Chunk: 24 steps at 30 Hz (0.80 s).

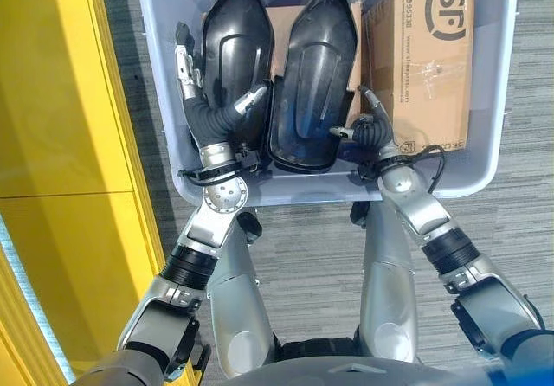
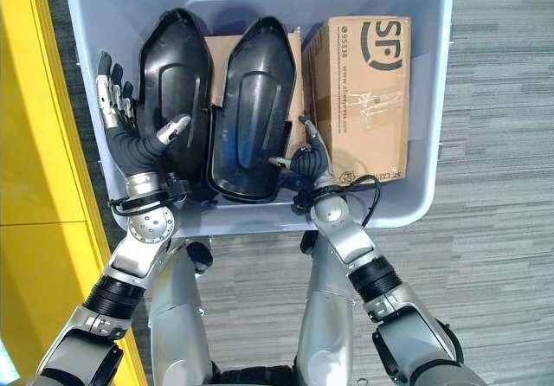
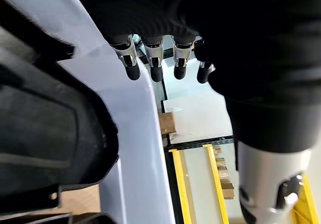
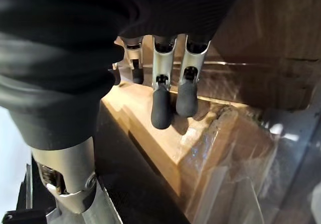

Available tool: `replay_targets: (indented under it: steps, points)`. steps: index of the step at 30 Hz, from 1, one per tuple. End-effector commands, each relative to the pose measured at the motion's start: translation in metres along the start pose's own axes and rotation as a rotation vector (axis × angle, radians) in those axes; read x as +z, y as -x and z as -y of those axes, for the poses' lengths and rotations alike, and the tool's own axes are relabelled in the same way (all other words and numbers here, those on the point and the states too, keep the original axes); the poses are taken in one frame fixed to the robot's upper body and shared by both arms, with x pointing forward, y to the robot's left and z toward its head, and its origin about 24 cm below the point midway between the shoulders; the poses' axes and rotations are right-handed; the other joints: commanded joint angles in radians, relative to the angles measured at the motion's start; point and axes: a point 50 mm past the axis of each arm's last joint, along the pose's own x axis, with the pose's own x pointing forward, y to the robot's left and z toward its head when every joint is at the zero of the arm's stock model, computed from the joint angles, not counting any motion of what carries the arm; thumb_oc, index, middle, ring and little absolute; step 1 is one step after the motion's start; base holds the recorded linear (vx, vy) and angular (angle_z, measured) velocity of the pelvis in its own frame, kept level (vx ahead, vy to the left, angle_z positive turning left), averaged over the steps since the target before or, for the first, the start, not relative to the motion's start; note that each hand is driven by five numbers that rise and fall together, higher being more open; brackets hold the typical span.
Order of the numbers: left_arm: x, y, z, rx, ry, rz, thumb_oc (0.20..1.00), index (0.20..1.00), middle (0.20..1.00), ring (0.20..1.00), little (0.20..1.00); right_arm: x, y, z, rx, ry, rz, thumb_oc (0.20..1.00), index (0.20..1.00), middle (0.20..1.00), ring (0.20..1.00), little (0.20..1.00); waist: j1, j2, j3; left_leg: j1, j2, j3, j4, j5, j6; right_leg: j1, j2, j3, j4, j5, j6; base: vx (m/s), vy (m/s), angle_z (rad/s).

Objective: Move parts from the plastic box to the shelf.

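A pale blue-grey plastic box [image 1: 493, 157] fills the upper half of the head views, standing on grey striped carpet [image 1: 312, 247], with a yellow panel [image 1: 61, 144] down the left edge of the frame. Inside the box lie 2 black moulded parts side by side, their pointed ends toward the top of the frame: the left black part [image 1: 235, 53] and the right black part [image 1: 313, 83], with a brown cardboard piece [image 2: 223, 47] showing between and under their upper ends. To their right, filling the right side of the box, lies a taped cardboard carton [image 1: 428, 57]. The left hand [image 1: 197, 100] is in the box at its left wall, fingers [image 3: 153, 66] stretched straight up along the outer edge of the left black part and the thumb laid across that part's face; it spans the part's edge rather than closing on it. The right hand [image 1: 370, 125] sits low in the gap between the right black part and the carton, fingers [image 4: 161, 106] extended over the carton's edge and thumb toward the black part; whether it actually has hold of anything is hard to tell from here.
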Motion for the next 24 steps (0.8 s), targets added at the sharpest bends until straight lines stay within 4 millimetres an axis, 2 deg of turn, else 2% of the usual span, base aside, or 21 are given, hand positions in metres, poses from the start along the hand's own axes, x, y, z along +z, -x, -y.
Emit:
replay_targets:
  steps: [1,5,8,11,17,21,24]
  points:
    - [0.02,-0.002,0.001,-0.022,0.079,0.107,1.0,1.0,1.0,1.0,1.0,0.008,0.007,-0.035,0.138,0.005,0.069,1.0,1.0,1.0,1.0,1.0,0.053,0.007,-0.04,-0.016,0.044,0.052,0.14,-0.167,-0.119,-0.047,-0.038,-0.035,-0.023,-0.029,0.103,-0.01,-0.001,0.04]
    - [0.025,-0.004,0.006,-0.023,0.087,0.123,1.0,1.0,1.0,1.0,1.0,0.028,0.004,-0.036,0.136,0.093,0.19,1.0,1.0,1.0,1.0,1.0,0.056,0.012,-0.04,-0.014,0.043,0.047,0.142,-0.169,-0.116,-0.045,-0.039,-0.032,-0.018,-0.032,0.104,0.0,0.002,0.01]
    - [0.025,-0.003,0.007,-0.022,0.09,0.125,1.0,1.0,1.0,1.0,1.0,0.032,0.004,-0.036,0.119,0.14,0.222,1.0,1.0,1.0,1.0,1.0,0.057,0.013,-0.04,-0.012,0.042,0.047,0.142,-0.171,-0.115,-0.044,-0.041,-0.032,-0.015,-0.033,0.105,0.0,0.0,0.0]
    - [0.028,-0.005,0.007,-0.013,0.103,0.14,1.0,1.0,1.0,1.0,1.0,0.047,0.003,-0.031,0.031,0.305,0.381,1.0,1.0,1.0,1.0,1.0,0.06,0.017,-0.04,-0.015,0.04,0.042,0.144,-0.17,-0.113,-0.044,-0.042,-0.031,-0.012,-0.033,0.108,0.0,0.0,0.0]
    - [0.031,-0.007,0.009,-0.008,0.113,0.147,1.0,1.0,1.0,1.0,1.0,0.062,0.003,-0.024,-0.041,0.439,0.532,1.0,1.0,1.0,1.0,1.0,0.062,0.019,-0.04,-0.022,0.041,0.038,0.146,-0.17,-0.114,-0.049,-0.046,-0.03,-0.005,-0.034,0.113,0.0,0.0,0.0]
    - [0.032,-0.007,0.009,-0.004,0.118,0.153,1.0,1.0,1.0,1.0,1.0,0.06,0.002,-0.023,-0.006,0.446,0.493,1.0,1.0,1.0,1.0,1.0,0.063,0.019,-0.04,-0.025,0.041,0.038,0.143,-0.168,-0.116,-0.051,-0.048,-0.033,-0.006,-0.033,0.115,0.0,0.0,0.0]
    - [0.031,-0.006,0.007,0.001,0.121,0.157,1.0,1.0,1.0,1.0,1.0,0.048,-0.002,-0.026,0.048,0.514,0.399,1.0,1.0,1.0,1.0,1.0,0.065,0.017,-0.04,-0.028,0.041,0.036,0.144,-0.17,-0.118,-0.052,-0.049,-0.035,-0.007,-0.034,0.116,0.0,0.0,0.0]
